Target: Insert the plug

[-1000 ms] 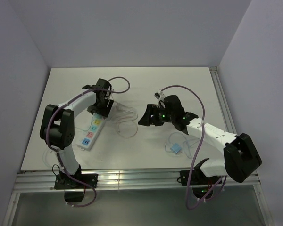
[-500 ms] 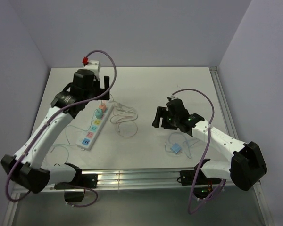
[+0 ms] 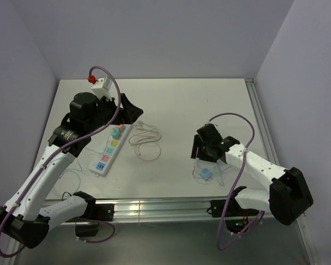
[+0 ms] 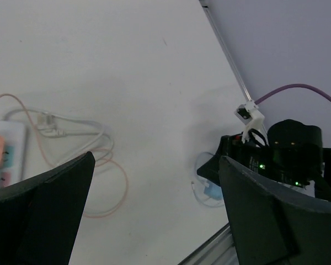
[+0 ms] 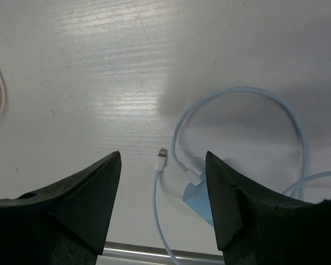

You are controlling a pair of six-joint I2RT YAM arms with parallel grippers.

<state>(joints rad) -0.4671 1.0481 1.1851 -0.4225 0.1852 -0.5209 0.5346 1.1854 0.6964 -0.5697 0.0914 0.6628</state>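
Fingers [image 5: 83,193] of right gripper [image 5: 163,163] spread wide, empty, hovering over blue plug [image 5: 197,200], which lies with its coiled cable [image 5: 244,88] well right of power strip [image 3: 111,148]. Above that strip, left gripper [image 4: 157,160] agape, nothing held. Approach stage, by my reading; next: descend, pinch plug by its cable.

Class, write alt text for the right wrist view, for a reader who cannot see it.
The right pincer hangs open over the white table, its two dark fingers framing a light blue plug. The plug's pale blue cable loops across the table and ends in a small connector.
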